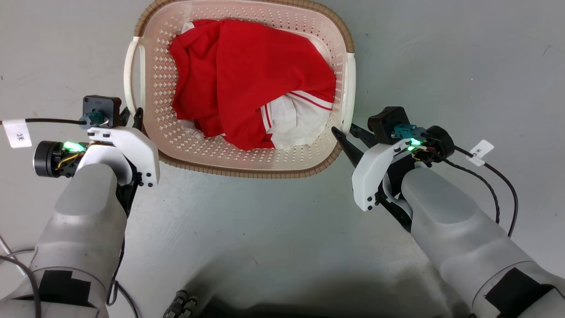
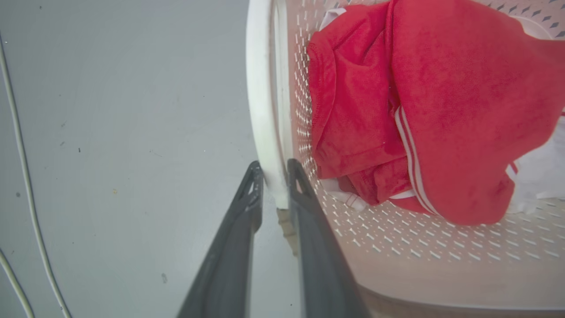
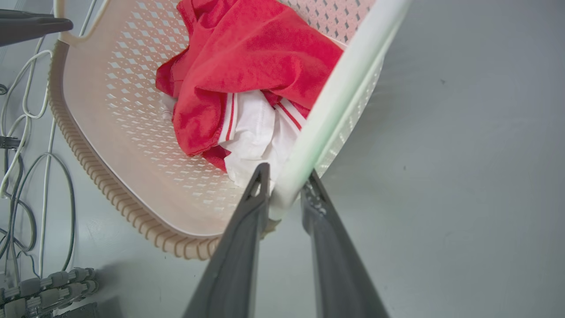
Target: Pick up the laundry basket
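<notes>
The laundry basket [image 1: 194, 143] is cream with perforated walls and a brown woven-look rim, and it sits on the grey floor at the top centre of the head view. It holds a red garment [image 1: 247, 70] over a white one [image 1: 295, 119]. My left gripper [image 1: 132, 115] is at the near end of the left white handle [image 1: 130, 75]. In the left wrist view its fingers [image 2: 254, 185] pinch that handle [image 2: 260, 88] from both sides. My right gripper [image 1: 343, 129] meets the right handle [image 1: 352, 88]. The right wrist view shows the right gripper [image 3: 287, 174] closed around the handle bar [image 3: 335, 97].
Loose white and grey cables [image 3: 26, 176] lie on the floor beyond the basket's left side, and a thin white cable [image 2: 22, 154] runs along the floor. A dark ribbed cable chain [image 1: 181, 304] and shadow sit at the bottom of the head view.
</notes>
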### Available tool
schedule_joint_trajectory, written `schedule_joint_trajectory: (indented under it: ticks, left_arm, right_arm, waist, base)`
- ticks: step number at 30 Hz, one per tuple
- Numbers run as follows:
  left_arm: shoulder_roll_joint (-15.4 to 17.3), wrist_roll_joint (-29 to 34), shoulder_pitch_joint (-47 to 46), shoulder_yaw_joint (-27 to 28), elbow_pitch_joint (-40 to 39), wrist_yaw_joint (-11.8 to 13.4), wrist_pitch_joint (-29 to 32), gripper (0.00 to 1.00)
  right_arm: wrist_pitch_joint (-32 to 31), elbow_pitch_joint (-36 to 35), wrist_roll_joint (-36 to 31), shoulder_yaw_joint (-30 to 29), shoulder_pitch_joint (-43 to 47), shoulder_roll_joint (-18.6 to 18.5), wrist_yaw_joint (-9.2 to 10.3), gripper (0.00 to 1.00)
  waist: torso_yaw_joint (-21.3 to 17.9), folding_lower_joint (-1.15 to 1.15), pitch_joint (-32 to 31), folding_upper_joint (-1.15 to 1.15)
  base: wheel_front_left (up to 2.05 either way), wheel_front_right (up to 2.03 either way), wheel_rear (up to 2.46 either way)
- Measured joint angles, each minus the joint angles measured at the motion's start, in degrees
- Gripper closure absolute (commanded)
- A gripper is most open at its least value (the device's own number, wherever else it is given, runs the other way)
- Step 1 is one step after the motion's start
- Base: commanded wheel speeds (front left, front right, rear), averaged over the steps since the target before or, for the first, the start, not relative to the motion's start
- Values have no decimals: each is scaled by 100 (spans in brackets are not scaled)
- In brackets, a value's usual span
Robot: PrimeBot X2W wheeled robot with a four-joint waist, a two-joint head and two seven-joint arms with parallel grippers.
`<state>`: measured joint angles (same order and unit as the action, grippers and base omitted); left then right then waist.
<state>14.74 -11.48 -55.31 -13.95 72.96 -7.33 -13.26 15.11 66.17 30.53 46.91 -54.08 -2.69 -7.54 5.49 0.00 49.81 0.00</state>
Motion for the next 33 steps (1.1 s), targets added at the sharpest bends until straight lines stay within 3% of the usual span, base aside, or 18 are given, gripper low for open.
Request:
schedule_joint_trajectory:
  ticks: [16,33]
  left_arm:
    - [-82,-563,47,-506,29,-7,88,100]
    - [-81,-1497,636,-1141,-146,-4,515,100]
  right_arm:
    - [-7,229,453,436,-48,-31,3,100]
    - [-404,292,1110,1076,313,-43,5,100]
  waist:
    - [13,0,-255,0]
    - [-142,-1,-1234,0]
  base:
    - [0,0,0]
    - [0,0,0]
